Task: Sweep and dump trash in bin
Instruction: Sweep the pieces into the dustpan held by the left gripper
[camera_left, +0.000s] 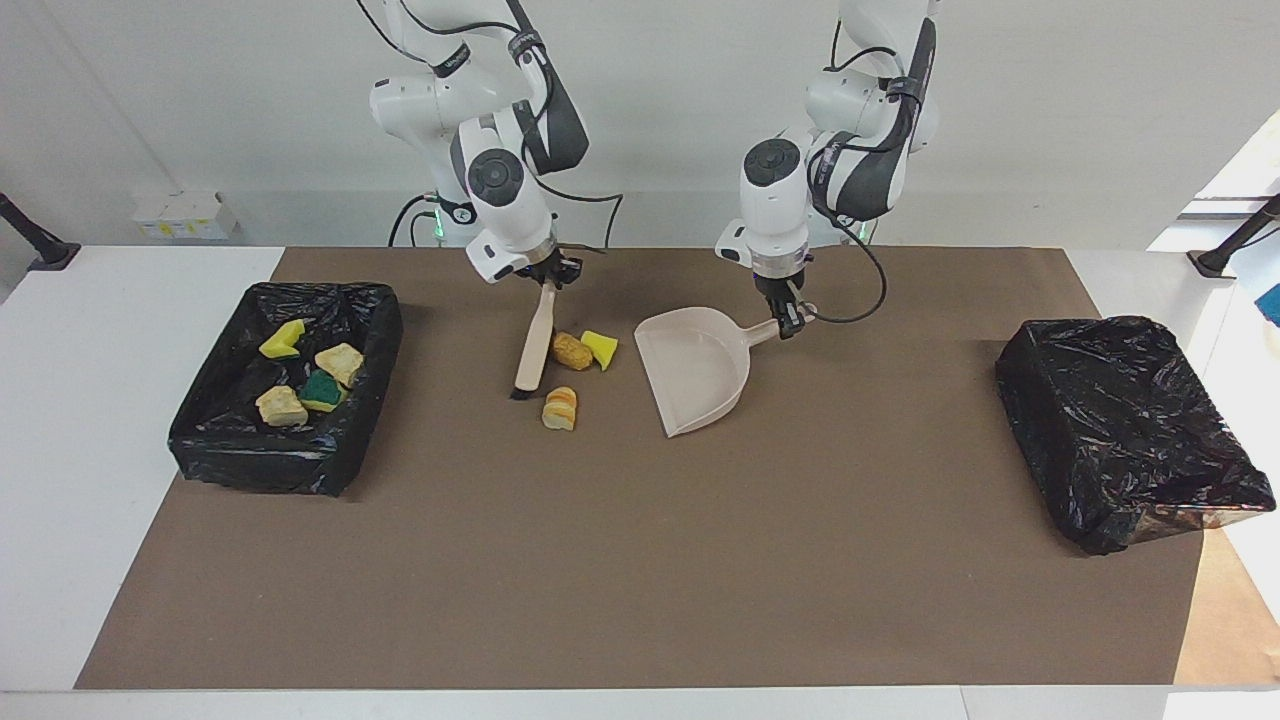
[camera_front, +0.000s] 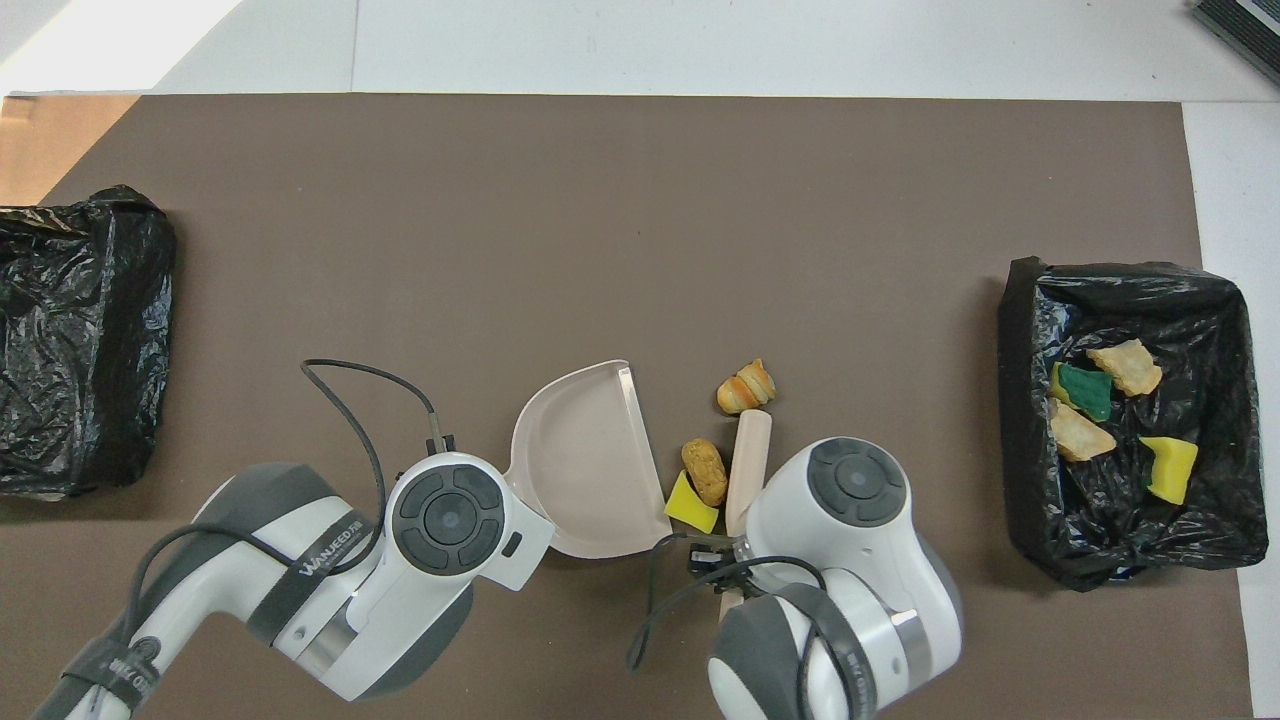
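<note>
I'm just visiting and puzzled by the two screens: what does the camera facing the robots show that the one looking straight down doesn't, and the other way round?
Only the facing view shows the left pincer shut on the dustpan handle, and the right pincer shut on the brush handle.

Only the overhead view shows the arms' round caps hiding both grips, and the yellow sponge lying right at the dustpan's open edge.

Both show the three loose scraps between brush and dustpan, four scraps in the bin at the right arm's end, and the covered black bin at the left arm's end.
</note>
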